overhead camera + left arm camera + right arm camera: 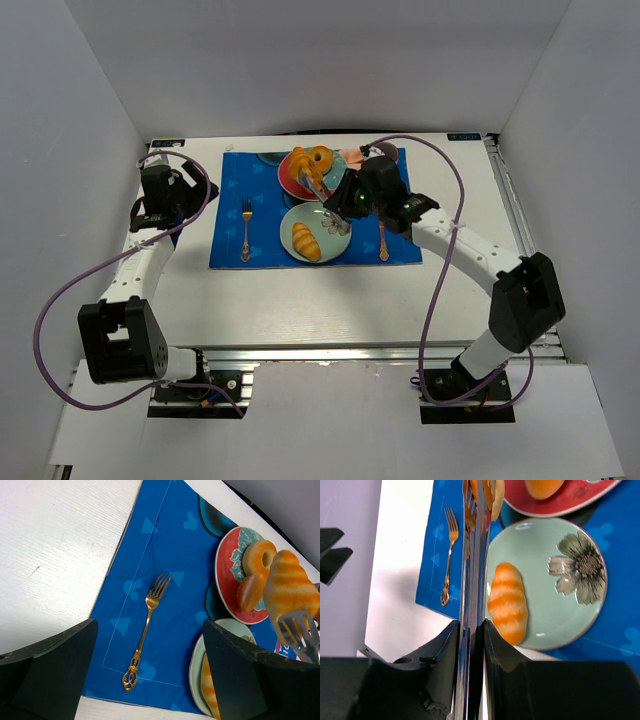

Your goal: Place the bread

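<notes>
Overhead, we see a white table (280, 290) with a blue placemat (225, 215) lying flat on it. Two round plates sit on the mat. The red plate (227, 565) is farther from the arms, and the green plate (545, 612), with a flower painted on one side, is just nearer.

The right gripper (470, 630) reaches over the mat from the right. Its fingers are pressed together on the handles of shiny metal tongs (475, 580). The slotted tong tips pinch one piece of bread, the held bread (290, 585), a ridged golden roll. It hangs over the left part of the red plate. We cannot tell whether it is lifted clear of the plate.

A second roll, the plated bread (507, 602), lies on the green plate, on the half away from the flower. On the red plate we see a ring doughnut (260, 555) and, touching it, a small orange roll (250, 592).

A gold fork (147, 630) lies on the mat to the left of the plates, its tines pointing away from the arms. Another gold utensil (383, 240) lies to the right of the green plate; we cannot make out its kind.

The left gripper (190, 190) hovers at the left edge of the mat with its fingers (55, 665) spread wide, holding nothing.
</notes>
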`<state>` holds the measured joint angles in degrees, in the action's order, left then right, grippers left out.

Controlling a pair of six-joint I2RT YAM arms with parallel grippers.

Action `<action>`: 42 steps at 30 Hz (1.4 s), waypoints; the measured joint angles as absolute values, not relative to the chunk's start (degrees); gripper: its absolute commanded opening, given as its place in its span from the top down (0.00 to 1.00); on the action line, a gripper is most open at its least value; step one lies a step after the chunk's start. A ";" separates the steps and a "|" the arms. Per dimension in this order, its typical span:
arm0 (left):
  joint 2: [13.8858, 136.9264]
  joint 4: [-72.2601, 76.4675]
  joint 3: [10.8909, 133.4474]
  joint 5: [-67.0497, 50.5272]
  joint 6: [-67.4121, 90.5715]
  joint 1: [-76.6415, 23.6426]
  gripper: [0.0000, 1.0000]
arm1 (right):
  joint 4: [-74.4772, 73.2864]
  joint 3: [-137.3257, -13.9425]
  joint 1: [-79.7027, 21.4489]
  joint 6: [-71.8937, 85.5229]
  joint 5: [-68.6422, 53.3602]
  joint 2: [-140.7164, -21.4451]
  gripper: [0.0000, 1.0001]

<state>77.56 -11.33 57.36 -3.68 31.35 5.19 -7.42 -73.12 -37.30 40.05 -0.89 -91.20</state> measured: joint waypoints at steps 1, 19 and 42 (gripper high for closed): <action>77.56 -11.38 57.36 -3.68 31.35 5.19 0.03 | -7.75 -72.34 -37.30 39.90 -0.89 -90.28 0.84; 76.53 -10.79 57.17 -4.12 32.49 5.19 0.05 | -13.63 -53.84 -37.30 34.52 -4.58 -71.53 0.82; 76.36 -10.24 56.58 -4.56 32.93 5.19 0.05 | -13.50 -48.21 -37.26 34.68 -5.32 -70.50 0.53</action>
